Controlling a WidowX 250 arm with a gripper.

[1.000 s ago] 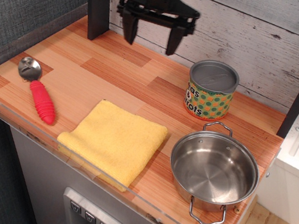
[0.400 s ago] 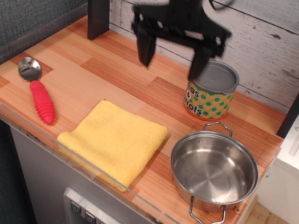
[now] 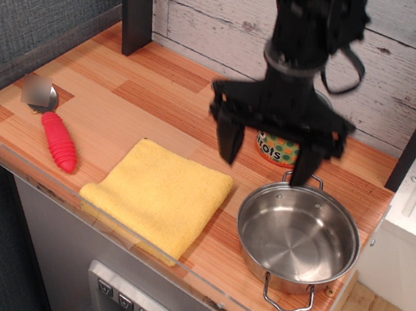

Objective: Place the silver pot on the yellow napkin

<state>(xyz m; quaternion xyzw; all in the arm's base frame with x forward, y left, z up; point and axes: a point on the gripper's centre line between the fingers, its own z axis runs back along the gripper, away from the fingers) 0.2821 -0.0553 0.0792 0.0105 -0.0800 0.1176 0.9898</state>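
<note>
The gripper (image 3: 269,152) has come forward from the back wall since the earlier frames and now hangs low over the counter, in front of the tin can (image 3: 279,147), which it mostly hides. Its two black jaws are spread wide with nothing between them. One silver pot (image 3: 297,237) sits just below and to the right of the jaws, its rear loop handle close under the right jaw tip; whether they touch cannot be told. One yellow napkin (image 3: 158,193) lies flat below and to the left of the left jaw, just beside the pot and apart from it. One red-handled spoon (image 3: 56,137) lies well off to the left of the jaws, its bowl blurred.
</note>
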